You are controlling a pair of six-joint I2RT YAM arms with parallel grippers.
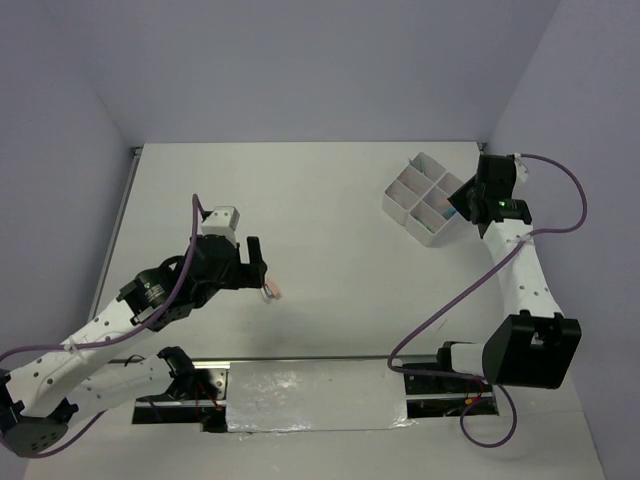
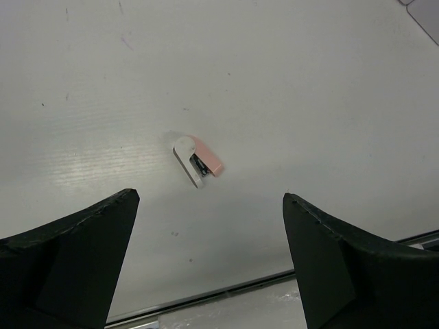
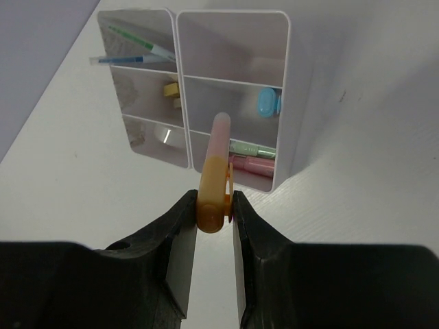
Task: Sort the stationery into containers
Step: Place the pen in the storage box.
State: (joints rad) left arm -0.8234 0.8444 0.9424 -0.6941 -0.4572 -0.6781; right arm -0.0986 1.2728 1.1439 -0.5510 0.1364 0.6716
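My right gripper (image 3: 214, 209) is shut on an orange and pink highlighter (image 3: 216, 164), held just in front of the white divided tray (image 3: 296, 103); the tray also shows at the back right in the top view (image 1: 400, 195). Its compartments hold pink and green markers (image 3: 250, 154), a blue eraser-like piece (image 3: 267, 103), a yellow piece (image 3: 171, 89) and thin pens (image 3: 134, 42). My left gripper (image 2: 209, 205) is open above a small pink and white stapler (image 2: 197, 161), which lies on the table near the front edge (image 1: 272, 290).
A metal strip (image 1: 310, 395) runs along the near edge between the arm bases. The right gripper (image 1: 470, 205) hangs at the tray's right side. Walls close in the table left, back and right.
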